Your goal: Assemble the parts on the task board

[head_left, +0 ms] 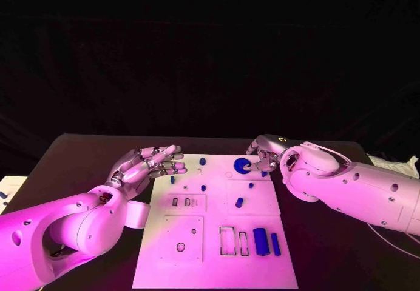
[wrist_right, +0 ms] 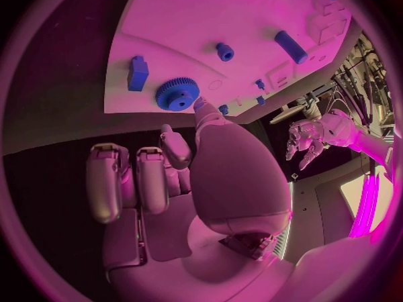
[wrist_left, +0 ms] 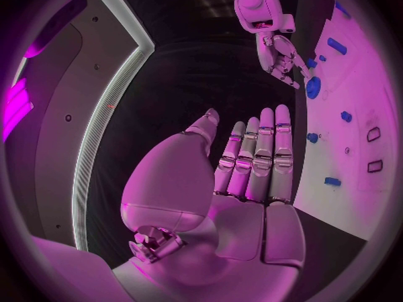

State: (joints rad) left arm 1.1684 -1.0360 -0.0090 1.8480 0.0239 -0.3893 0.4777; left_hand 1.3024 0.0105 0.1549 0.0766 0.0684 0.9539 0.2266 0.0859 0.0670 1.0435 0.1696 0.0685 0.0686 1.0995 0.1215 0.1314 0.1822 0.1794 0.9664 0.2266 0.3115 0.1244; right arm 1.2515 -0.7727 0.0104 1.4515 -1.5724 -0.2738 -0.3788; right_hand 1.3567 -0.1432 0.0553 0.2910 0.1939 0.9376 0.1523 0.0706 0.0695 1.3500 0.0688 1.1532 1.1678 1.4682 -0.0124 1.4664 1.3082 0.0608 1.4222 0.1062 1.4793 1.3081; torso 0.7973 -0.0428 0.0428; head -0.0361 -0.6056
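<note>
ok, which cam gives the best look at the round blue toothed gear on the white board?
Right wrist view: the round blue toothed gear sits close, with its teeth and centre hub clear, just beyond the right hand. The head view shows it as a small blue disc at that hand's fingertips. The left wrist view shows a distant blue blob.

Task board (head_left: 214, 267) central on bench (head_left: 332, 254). Gear (head_left: 243, 165) at its far edge; I count two blocks (head_left: 261, 241), probably loose, near right.
</note>
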